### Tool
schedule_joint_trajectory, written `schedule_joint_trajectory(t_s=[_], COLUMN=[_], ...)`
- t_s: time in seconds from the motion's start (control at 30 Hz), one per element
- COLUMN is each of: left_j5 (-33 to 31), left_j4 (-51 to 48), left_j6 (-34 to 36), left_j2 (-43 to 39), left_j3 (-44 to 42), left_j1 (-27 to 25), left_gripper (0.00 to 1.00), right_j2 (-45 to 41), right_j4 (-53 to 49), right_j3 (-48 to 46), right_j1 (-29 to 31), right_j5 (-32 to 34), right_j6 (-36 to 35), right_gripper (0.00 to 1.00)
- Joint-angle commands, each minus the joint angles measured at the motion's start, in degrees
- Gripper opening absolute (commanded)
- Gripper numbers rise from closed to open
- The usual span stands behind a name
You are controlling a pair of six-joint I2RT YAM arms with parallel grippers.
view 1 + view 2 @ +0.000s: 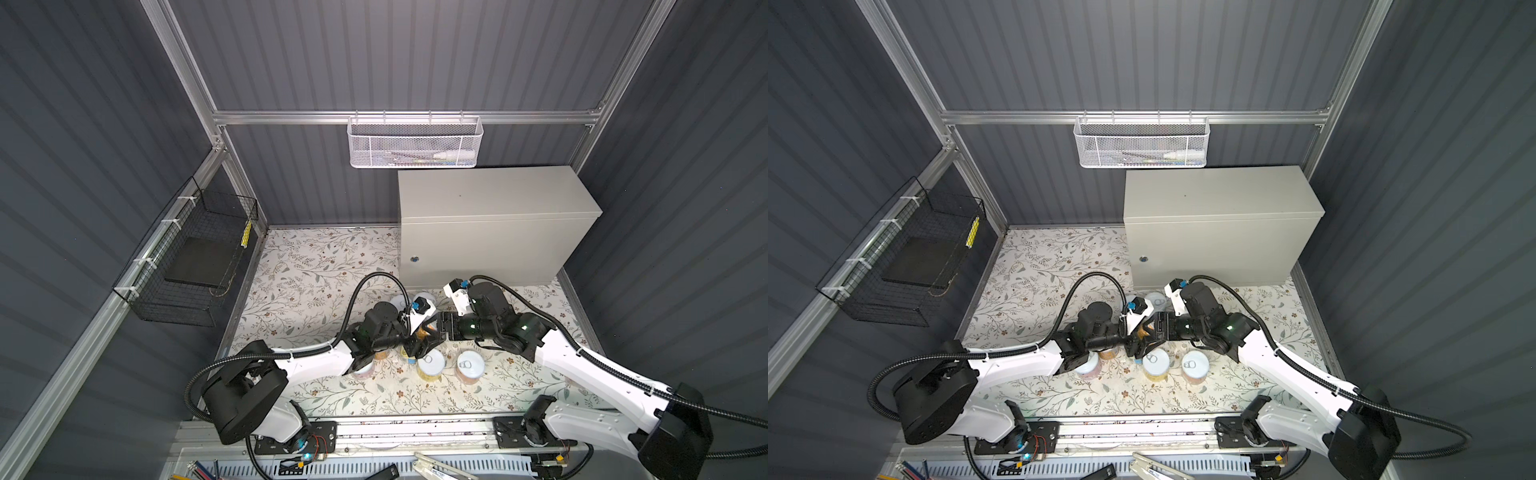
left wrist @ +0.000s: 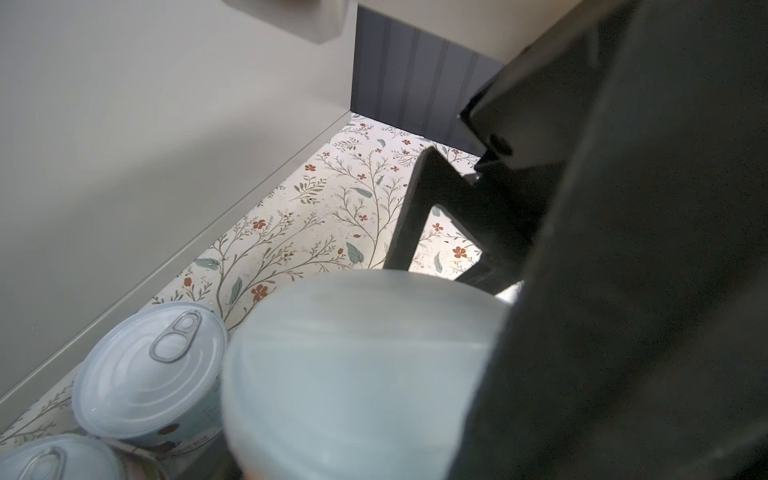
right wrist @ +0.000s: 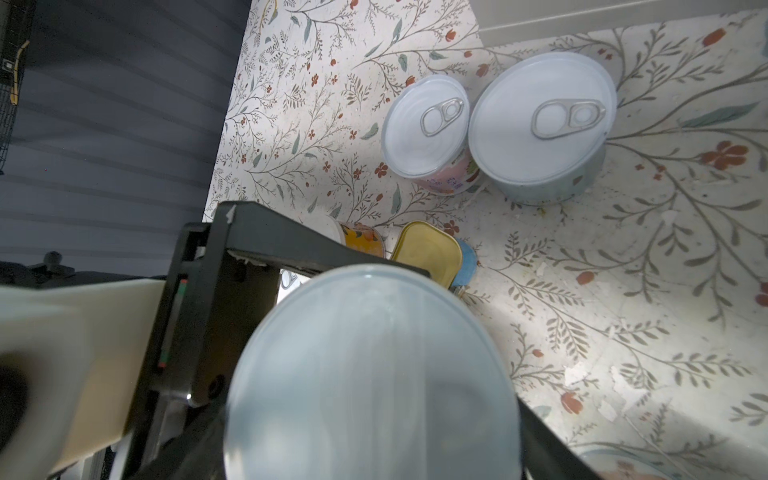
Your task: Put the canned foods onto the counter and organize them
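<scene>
The right tool (image 1: 432, 329) is clamped on 1 orange-labelled can (image 1: 423, 331), held clear of the floral floor (image 1: 316, 266). The left tool (image 1: 417, 342) meets it head-on, its fingers (image 3: 316, 245) set around the same can; whether they press on it I cannot tell. The counter (image 1: 490, 195) stands at 1 o'clock from that meeting point. Its flat top is bare, so none of the 8 tins is placed.

The risk, as I judge it, lies in 2 grips on 1 smooth cylinder. If the right tool lets go before the left one bites, the can drops onto the gold oblong tin (image 3: 428, 248) right beneath it. It may then knock the yellow-labelled can (image 1: 431, 363) and the can beside it (image 1: 469, 366) at 6 o'clock. If both pull while clamped, the can may twist and come away tilted. The left forearm hangs low over another can (image 1: 362, 370) at 7 o'clock.

Both top views give the arms and the bare counter top, but only a sliver of the held can. The right wrist view shows its white lid, the gold tin below, and a pink-labelled can (image 3: 424, 129) beside a pale-blue can (image 3: 540, 120) near the counter's foot. The left wrist view adds the counter's front wall and a finger (image 2: 419, 199) of the right tool beyond the lid.
</scene>
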Motion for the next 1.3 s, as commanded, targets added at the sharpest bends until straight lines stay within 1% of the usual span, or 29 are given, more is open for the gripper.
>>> schedule_joint_trajectory(t_s=[0.0, 0.03, 0.1, 0.23, 0.27, 0.4, 0.5, 0.57, 0.73, 0.83, 0.93, 1.07, 1.2, 1.27], left_j5=[-3.1, -3.6, -4.7, -6.1, -6.5, -8.9, -9.9, -10.4, -10.2, -7.8, -6.6, -6.3, -5.2, -4.6], left_j4=[5.0, 4.8, 4.4, 2.8, 2.0, 0.9, -2.5, -6.5, -10.1, -15.2, -17.8, -21.0, -22.0, -22.5], left_j6=[-4.3, -4.4, -4.8, -5.2, -5.2, -6.1, -6.3, -6.5, -7.5, -6.7, -5.3, -3.8, -3.6, -3.3], left_j2=[-2.7, -3.0, -3.4, -4.1, -4.5, -6.3, -8.5, -9.7, -12.2, -11.4, -9.5, -4.3, 1.5, 4.8], left_j3=[0.0, 0.0, 0.2, 0.8, 1.2, 1.4, 3.0, 5.5, 10.1, 16.1, 22.7, 33.8, 43.3, 49.5], left_j1=[0.7, 0.8, 0.8, 0.8, 0.7, 0.8, 0.7, 0.7, 0.8, 0.8, 0.8, 0.7, 0.7, 0.8], left_gripper=[0.63, 0.63, 0.61, 0.57, 0.57, 0.57, 0.58, 0.61, 0.58, 0.58, 0.60, 0.59, 0.59, 0.60], right_j2=[-2.1, -2.3, -2.9, -5.4, -5.9, -7.7, -9.6, -12.0, -20.6, -26.6, -31.2, -35.1, -38.1, -39.7], right_j4=[2.6, 2.7, 3.4, 4.8, 4.4, 2.3, 2.0, 2.8, 5.6, 5.9, 5.9, 5.3, 4.2, 3.7], right_j3=[-0.4, -0.5, -1.0, -2.8, -3.1, -3.9, -5.1, -6.6, -10.9, -13.2, -15.3, -17.3, -18.8, -20.1], right_j1=[0.2, 0.2, 0.1, 0.0, -0.1, -0.4, -0.5, -0.5, -0.5, -0.5, -0.5, -0.5, -0.5, -0.5], right_j5=[-3.9, -3.8, -3.6, -1.9, 0.5, 3.2, 4.1, 4.8, 7.1, 8.7, 10.4, 11.0, 11.8, 12.5], right_j6=[-0.5, -0.5, -0.1, 0.5, 0.6, 0.3, 0.2, 0.1, 0.5, 0.7, 1.2, 1.4, 2.1, 2.5], right_gripper=[0.69, 0.72, 0.81, 0.96, 0.99, 0.99, 0.99, 0.99, 0.99, 0.99, 0.99, 0.99, 0.99, 0.99])
